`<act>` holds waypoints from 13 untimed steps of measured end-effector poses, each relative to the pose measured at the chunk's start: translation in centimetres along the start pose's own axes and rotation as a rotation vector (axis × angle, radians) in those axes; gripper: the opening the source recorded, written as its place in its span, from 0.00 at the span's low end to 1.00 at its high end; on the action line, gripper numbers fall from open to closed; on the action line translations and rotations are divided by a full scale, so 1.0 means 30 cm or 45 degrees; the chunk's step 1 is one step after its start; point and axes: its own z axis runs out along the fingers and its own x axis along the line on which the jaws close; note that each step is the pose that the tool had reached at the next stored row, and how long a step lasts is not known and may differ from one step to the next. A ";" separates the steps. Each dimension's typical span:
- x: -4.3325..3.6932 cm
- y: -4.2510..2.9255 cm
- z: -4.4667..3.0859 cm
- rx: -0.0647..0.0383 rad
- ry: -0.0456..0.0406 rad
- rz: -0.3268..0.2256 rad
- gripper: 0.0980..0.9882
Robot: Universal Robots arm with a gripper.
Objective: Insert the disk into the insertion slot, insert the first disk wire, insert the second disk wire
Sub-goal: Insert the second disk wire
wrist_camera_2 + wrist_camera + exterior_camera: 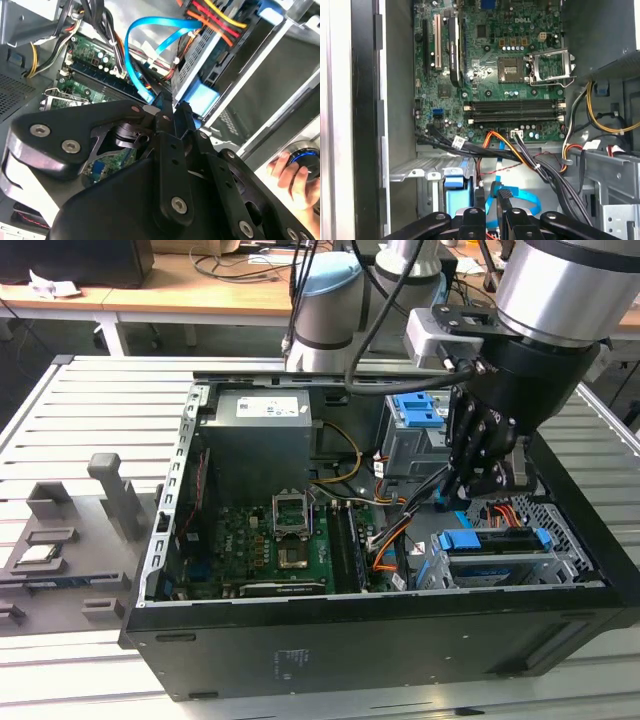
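The disk (495,540), in its blue bracket (200,95), lies inside the insertion slot (555,525), a low perforated silver cage at the exterior view's right. The first disk wire (212,17), a red, orange and yellow bundle, runs to the disk's rear edge (503,508). The second disk wire (135,55), a light-blue flat cable, loops over the case floor beside the motherboard and ends between my fingertips. My gripper (167,107) is shut on that end, right beside the bracket and the disk's edge. The first wrist view also has the gripper (492,194) and the blue cable (527,200). The plug itself is hidden by the fingers.
The open case holds the motherboard (270,540), a grey power supply (260,430) and a taller grey cage with a blue latch (415,415). Thick black cables (545,170) cross near the gripper. A person's hand (287,172) rests on a knob outside the case. Grey fixtures (110,495) stand on the table.
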 end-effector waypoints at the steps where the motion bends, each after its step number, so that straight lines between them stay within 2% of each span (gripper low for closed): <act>1: -0.003 0.001 0.002 0.000 0.000 0.000 0.16; 5: -0.029 0.004 0.008 0.000 0.000 -0.004 0.16; 7: -0.029 0.020 0.015 0.000 0.000 -0.005 0.16; 10: -0.028 0.032 0.021 0.000 0.000 -0.010 0.16; 13: -0.028 0.032 0.021 0.000 0.001 -0.013 0.16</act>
